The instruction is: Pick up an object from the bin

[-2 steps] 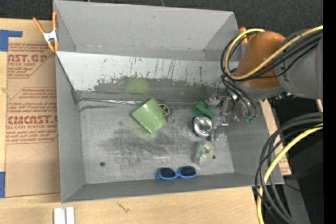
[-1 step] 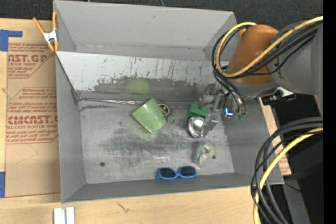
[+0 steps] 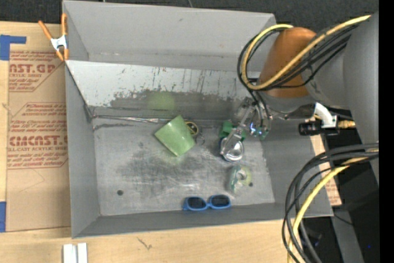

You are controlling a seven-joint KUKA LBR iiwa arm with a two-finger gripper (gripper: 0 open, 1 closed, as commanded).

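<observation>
Blue plastic toy glasses point(image 3: 206, 202) lie against the grey metal bin's point(image 3: 138, 178) near wall
Gripper point(image 3: 249, 125) sits low over a shiny silver lump point(image 3: 233, 149) at right, seemingly lining up; parted or closed, I cannot tell

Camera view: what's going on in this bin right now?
The arm reaches in from the right; its tool sits low in the bin, right side, near the back wall, above a shiny silver object with a small green piece beside it. Whether it has a grip cannot be told. A light green cup, blue sunglasses and a small clear item lie loose on the floor.
</observation>
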